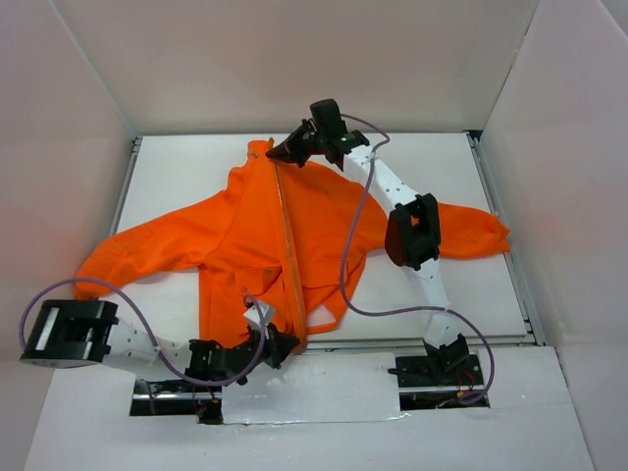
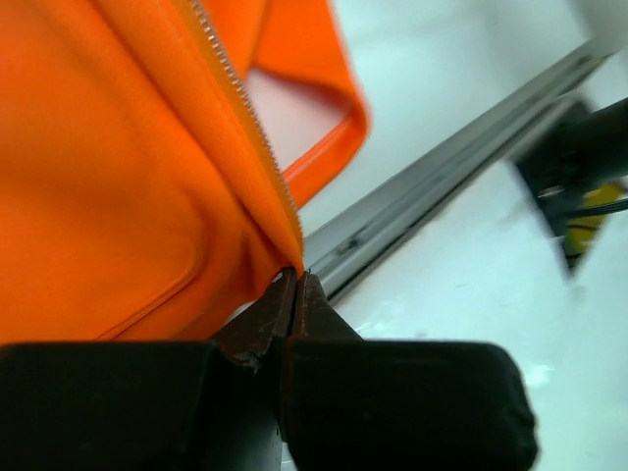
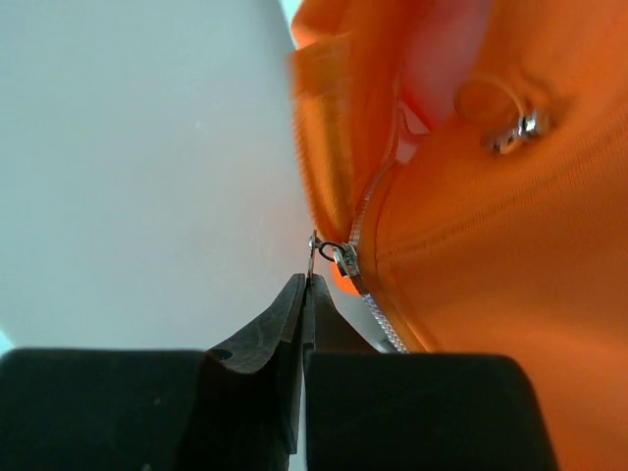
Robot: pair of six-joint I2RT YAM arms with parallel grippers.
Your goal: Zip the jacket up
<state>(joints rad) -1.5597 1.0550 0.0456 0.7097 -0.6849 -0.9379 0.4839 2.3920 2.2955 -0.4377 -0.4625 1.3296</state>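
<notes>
The orange jacket lies spread flat on the white table, collar at the far side and hem toward the arm bases. My left gripper is at the hem's front edge. In the left wrist view it is shut on the bottom corner of the jacket, where the zipper teeth end. My right gripper is at the collar. In the right wrist view it is shut on the metal zipper pull, with the slider beside it. Past the slider the collar gapes and shows pink lining.
The right arm reaches across the jacket's right sleeve. A metal rail runs along the table's near edge, with the right arm's base beyond it. White walls enclose the table. A snap button sits near the collar.
</notes>
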